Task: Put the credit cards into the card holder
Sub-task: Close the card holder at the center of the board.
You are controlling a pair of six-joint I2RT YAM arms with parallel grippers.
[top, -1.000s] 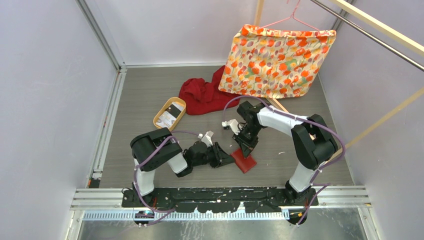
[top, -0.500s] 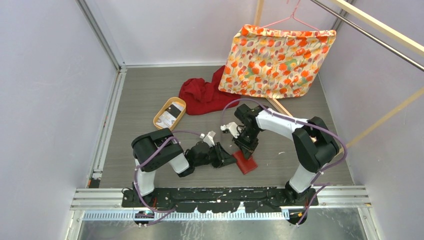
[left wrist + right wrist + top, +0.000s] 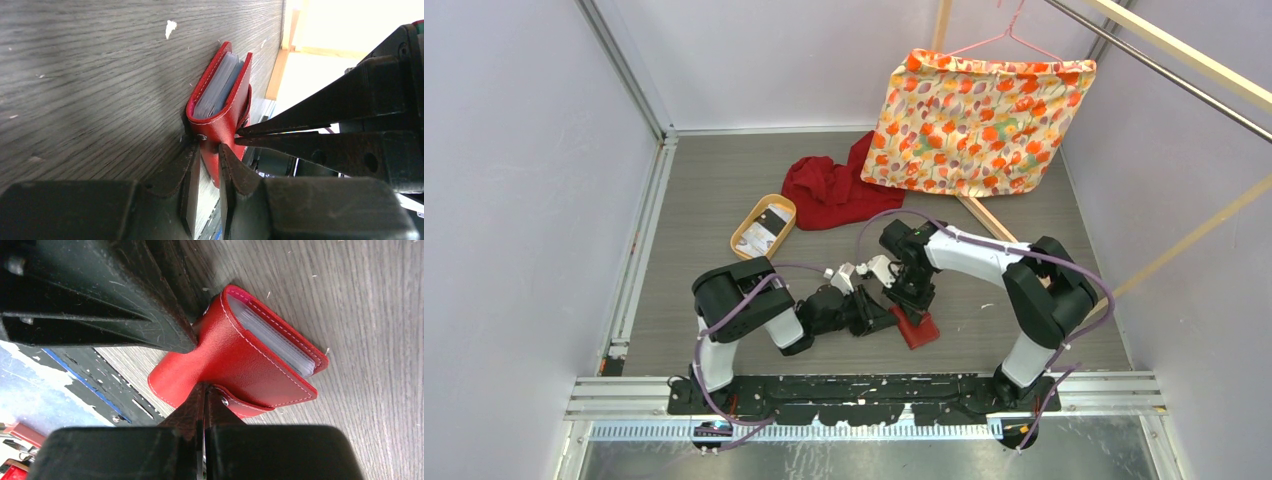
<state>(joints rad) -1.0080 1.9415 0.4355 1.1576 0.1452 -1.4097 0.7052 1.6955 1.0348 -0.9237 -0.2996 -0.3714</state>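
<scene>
Card holder (image 3: 220, 107) edge between left jaws, tabletop (image 3: 90, 75) beyond

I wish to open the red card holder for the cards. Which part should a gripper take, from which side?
Probably the cover flap of the card holder, pinched edge-on from the side away from the clear pockets: the left gripper holds the closed holder by its body.

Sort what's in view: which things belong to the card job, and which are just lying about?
Job in hand:
wallet, gripped by the left end effector
right end effector, shut, tips at the wallet
cards in the tray

Lying about:
red cloth
flowered cloth
wooden stick
</scene>
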